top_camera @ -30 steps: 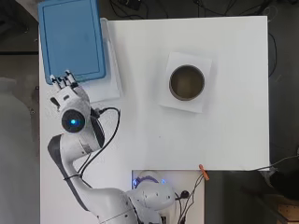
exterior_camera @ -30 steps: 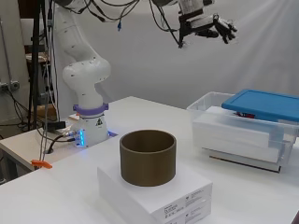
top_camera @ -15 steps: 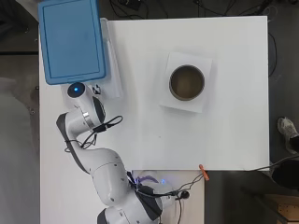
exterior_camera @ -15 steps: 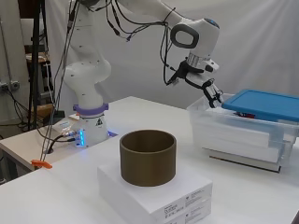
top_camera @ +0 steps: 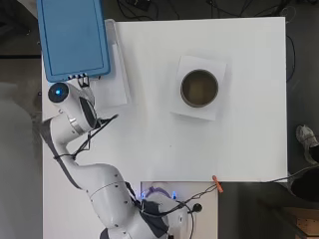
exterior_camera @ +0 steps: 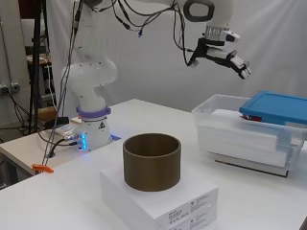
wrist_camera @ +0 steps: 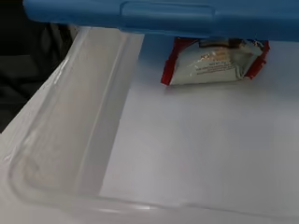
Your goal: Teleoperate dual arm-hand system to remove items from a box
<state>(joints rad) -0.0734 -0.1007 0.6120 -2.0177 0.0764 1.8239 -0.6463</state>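
1. A brown open-topped cylinder (top_camera: 199, 88) stands upright, well apart from the fingers (exterior_camera: 238, 65) and lower than them, on the arm's right-hand side of the table.
2. A flat white carton (exterior_camera: 159, 200) lies under the cylinder and touches its base; it too is far from the fingers.
3. The white table (top_camera: 239, 149) spreads below the fingers and bears the carton.
4. An orange clip (top_camera: 217, 183) sits at the table's near edge, farther from the fingers than the cylinder.
5. A pale curtain (exterior_camera: 153, 72) hangs behind the fingers.
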